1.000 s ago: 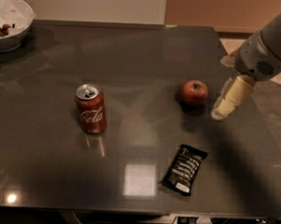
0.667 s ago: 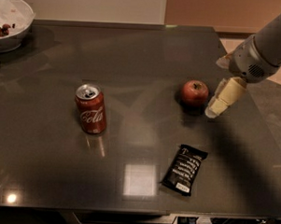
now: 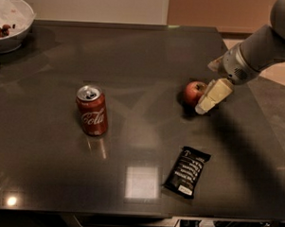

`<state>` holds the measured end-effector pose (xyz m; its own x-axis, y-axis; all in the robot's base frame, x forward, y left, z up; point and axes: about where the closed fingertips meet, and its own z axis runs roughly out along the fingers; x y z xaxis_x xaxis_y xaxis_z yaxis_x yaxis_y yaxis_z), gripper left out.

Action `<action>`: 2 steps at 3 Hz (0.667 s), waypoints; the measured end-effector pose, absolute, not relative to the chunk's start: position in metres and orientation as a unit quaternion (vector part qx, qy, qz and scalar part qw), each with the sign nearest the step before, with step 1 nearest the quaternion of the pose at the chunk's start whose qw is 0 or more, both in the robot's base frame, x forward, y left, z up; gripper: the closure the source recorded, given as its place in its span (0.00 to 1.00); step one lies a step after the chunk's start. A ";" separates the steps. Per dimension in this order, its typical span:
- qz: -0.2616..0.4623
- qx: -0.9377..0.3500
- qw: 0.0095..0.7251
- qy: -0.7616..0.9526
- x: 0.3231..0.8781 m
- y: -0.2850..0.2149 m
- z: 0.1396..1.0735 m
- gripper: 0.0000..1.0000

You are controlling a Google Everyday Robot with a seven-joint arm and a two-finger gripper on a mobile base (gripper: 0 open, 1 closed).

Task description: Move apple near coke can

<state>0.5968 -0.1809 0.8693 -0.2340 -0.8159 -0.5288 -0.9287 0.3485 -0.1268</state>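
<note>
- Alignment matters now: we should bracket the apple (image 3: pixel 193 92) squarely and low on its sides, so that it cannot roll off as we close.
- Our gripper (image 3: pixel 207 102) sits right against the apple and seems to touch its side. It is still spread, not clamped.
- From the gripper, the coke can (image 3: pixel 92 110) stands upright well beyond the apple.
</note>
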 end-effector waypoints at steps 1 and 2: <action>0.122 -0.560 0.257 0.778 0.609 -0.172 0.857 0.19; 0.132 -0.564 0.253 0.775 0.609 -0.166 0.856 0.41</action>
